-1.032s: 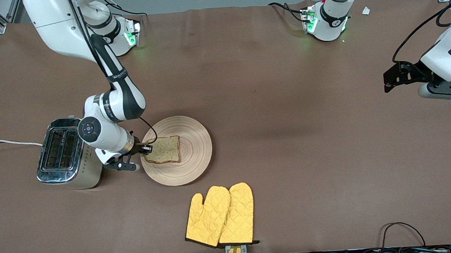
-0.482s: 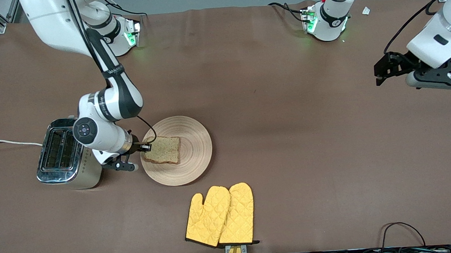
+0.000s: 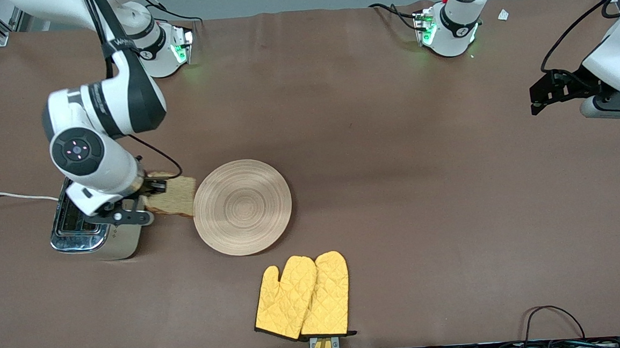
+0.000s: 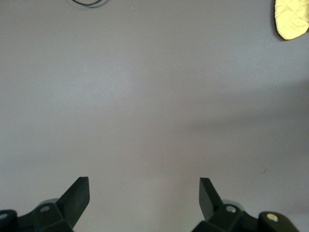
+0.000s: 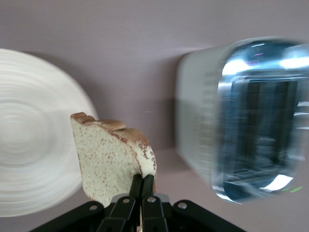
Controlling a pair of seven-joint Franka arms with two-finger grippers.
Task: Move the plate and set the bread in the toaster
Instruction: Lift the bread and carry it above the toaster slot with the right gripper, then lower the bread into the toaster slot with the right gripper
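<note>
My right gripper (image 3: 155, 189) is shut on one edge of the bread (image 3: 174, 197), a speckled brown slice held in the air over the gap between the toaster (image 3: 99, 243) and the plate (image 3: 242, 206). In the right wrist view the bread (image 5: 108, 157) stands upright above the pinched fingers (image 5: 136, 186), with the chrome-topped toaster (image 5: 251, 130) on one side and the plate (image 5: 34, 140) on the other. The round wooden plate carries nothing. My left gripper (image 3: 536, 98) hangs open over bare table at the left arm's end, waiting; its fingers (image 4: 79, 191) stand wide apart.
A pair of yellow oven mitts (image 3: 302, 296) lies nearer to the front camera than the plate; a corner of one mitt (image 4: 292, 19) shows in the left wrist view. The toaster's white cord (image 3: 4, 196) runs off the right arm's end of the table.
The right gripper has lifted the bread off the plate and carried it toward the toaster. The plate has stayed put. The left arm shifted slightly, still open.
</note>
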